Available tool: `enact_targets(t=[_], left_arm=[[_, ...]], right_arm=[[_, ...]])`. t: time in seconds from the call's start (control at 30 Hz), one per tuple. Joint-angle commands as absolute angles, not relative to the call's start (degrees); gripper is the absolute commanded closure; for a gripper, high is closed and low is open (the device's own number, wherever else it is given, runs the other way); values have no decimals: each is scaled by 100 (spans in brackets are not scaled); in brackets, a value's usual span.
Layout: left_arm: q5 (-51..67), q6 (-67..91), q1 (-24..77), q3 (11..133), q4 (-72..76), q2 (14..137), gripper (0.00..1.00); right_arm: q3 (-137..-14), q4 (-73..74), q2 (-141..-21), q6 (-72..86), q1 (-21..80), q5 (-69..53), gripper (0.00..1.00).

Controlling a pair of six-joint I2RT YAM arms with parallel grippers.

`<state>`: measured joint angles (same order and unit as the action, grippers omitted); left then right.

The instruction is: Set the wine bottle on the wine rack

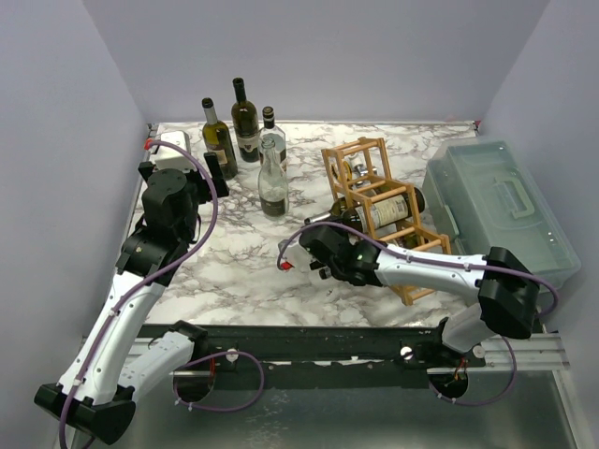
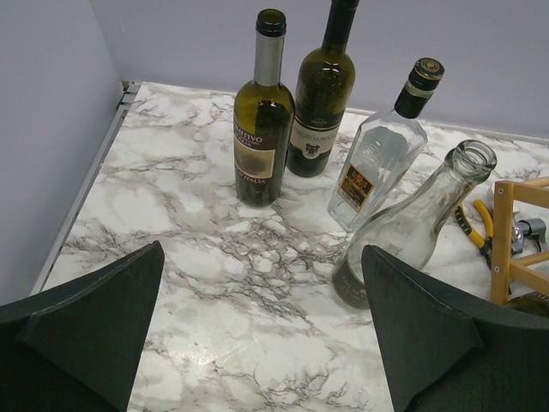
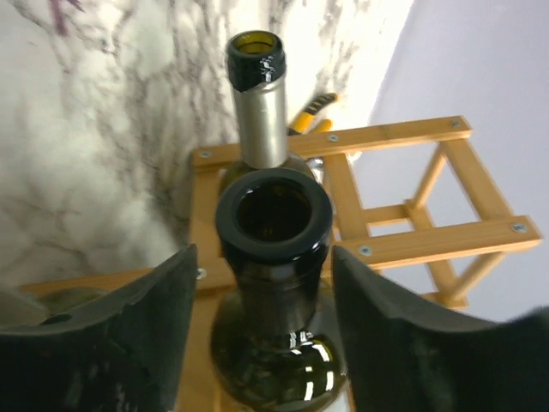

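Note:
The wooden wine rack (image 1: 370, 192) stands right of centre and also shows in the right wrist view (image 3: 403, 240). A dark wine bottle (image 3: 274, 283) with an open black mouth lies with its body in the rack and its neck pointing out. My right gripper (image 3: 264, 257) is open, with one finger on each side of that neck and a gap on both sides. In the top view the right gripper (image 1: 316, 253) covers only the neck end of this bottle. A second bottle with a silver foil neck (image 3: 257, 112) lies in the rack beside it (image 1: 379, 213). My left gripper (image 2: 262, 253) is open and empty over the back left of the table (image 1: 213, 173).
Several upright bottles stand at the back: a green one (image 2: 262, 146), a dark one (image 2: 322, 103), a clear one with a black cap (image 2: 382, 154) and a clear open one (image 2: 412, 223). Yellow-handled pliers (image 2: 472, 227) lie by the rack. A translucent lidded box (image 1: 496, 210) is at the right.

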<state>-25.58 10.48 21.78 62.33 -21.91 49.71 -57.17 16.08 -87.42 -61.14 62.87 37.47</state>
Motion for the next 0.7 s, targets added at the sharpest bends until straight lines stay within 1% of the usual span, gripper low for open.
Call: enact_targets(t=[0.0,0.07,0.1,0.27,0.33,0.47,0.53,0.6,0.67], left_arm=[[-2706,1037,2197,6179,-2075,4982,1],[-2716,1032,2193,6176,-2074,4987,1],[-2724,1031,2197,6176,-2074,4983,1],[-2697,1035,2190,6187,-2084,5018,1],[-2681,1052,2171,6187,-2084,5017,1],[-2662,1094,2079,6209,-2108,5066,1],[-2684,1097,2042,6218,-2129,5083,1],[-2711,1103,2005,6215,-2128,5074,1],[-2723,1082,1963,6214,-2136,5057,1]], right_arm=[[-6027,2247,-8472,-5552,6279,2804,30],[-6152,2423,-8315,-5263,6333,2540,21],[-6250,2481,-8233,-5089,6349,2374,1],[-6816,2759,-7883,-3968,6471,1488,0],[-6926,2362,-7716,-3283,6472,1293,0],[-6682,471,-7385,-1536,6460,1686,0],[-6593,-352,-7410,-741,6452,2207,0],[-6646,-803,-7611,-218,6374,2731,0],[-6778,-1068,-7893,295,6168,2869,0]])
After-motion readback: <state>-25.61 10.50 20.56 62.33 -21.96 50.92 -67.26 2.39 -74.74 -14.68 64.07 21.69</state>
